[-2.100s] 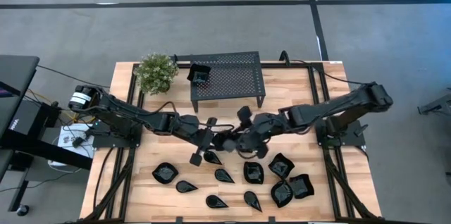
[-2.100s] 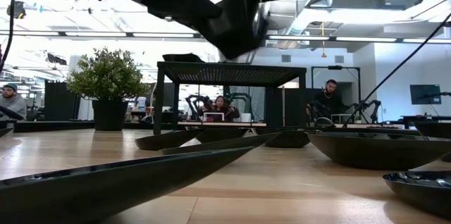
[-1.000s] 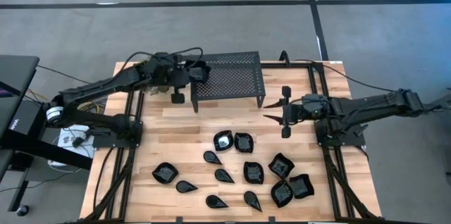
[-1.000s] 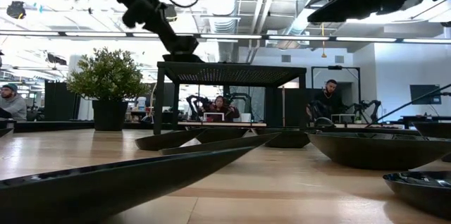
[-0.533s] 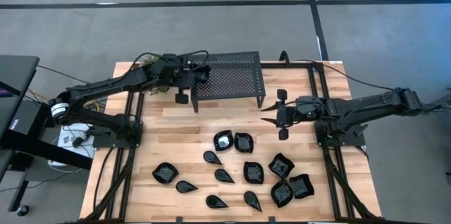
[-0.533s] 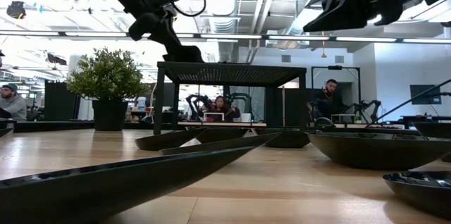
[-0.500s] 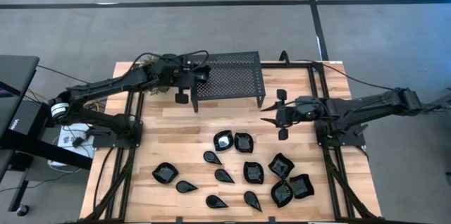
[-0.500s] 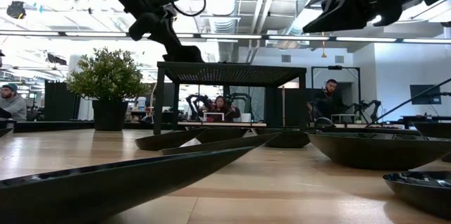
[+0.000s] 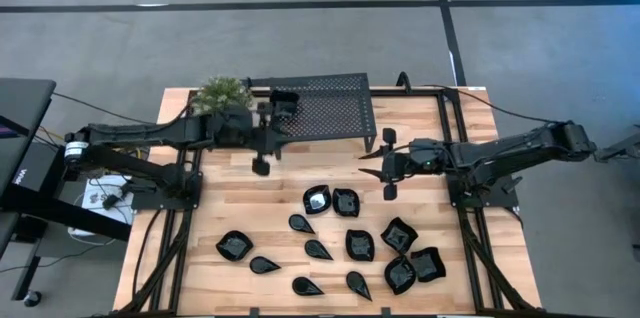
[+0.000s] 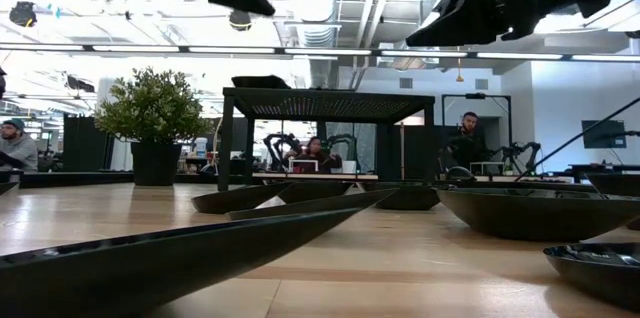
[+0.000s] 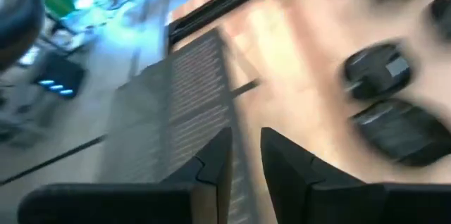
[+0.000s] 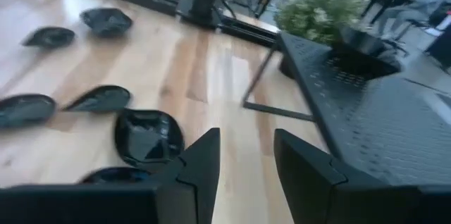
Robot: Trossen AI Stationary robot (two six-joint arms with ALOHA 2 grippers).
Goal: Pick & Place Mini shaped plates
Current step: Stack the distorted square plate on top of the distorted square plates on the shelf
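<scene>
Black little plates (image 9: 347,244) lie spread over the near half of the wooden table (image 9: 420,118) in the high view, and one more plate (image 9: 283,104) sits on top of the black metal stand (image 9: 330,108), at its left end. From above, the left gripper (image 9: 262,143) hangs just beside that end of the stand with nothing in it, so I think a plate is already dropped off there. The right gripper (image 9: 384,165) hangs past the stand's right side, above the loose plates, also with nothing in it. In the low view, both arms are up high and the plates (image 10: 530,210) rest flat on the table. In the left wrist view, the left fingers (image 11: 211,160) stand a little way apart with the stand's holey top (image 11: 190,104) and the wooden table behind them. In the right wrist view, the right fingers (image 12: 201,157) stand apart and empty, with a squarish plate (image 12: 146,136) off to the left. I think the next move is for the right gripper to go down over one rim of that plate and pinch it.
</scene>
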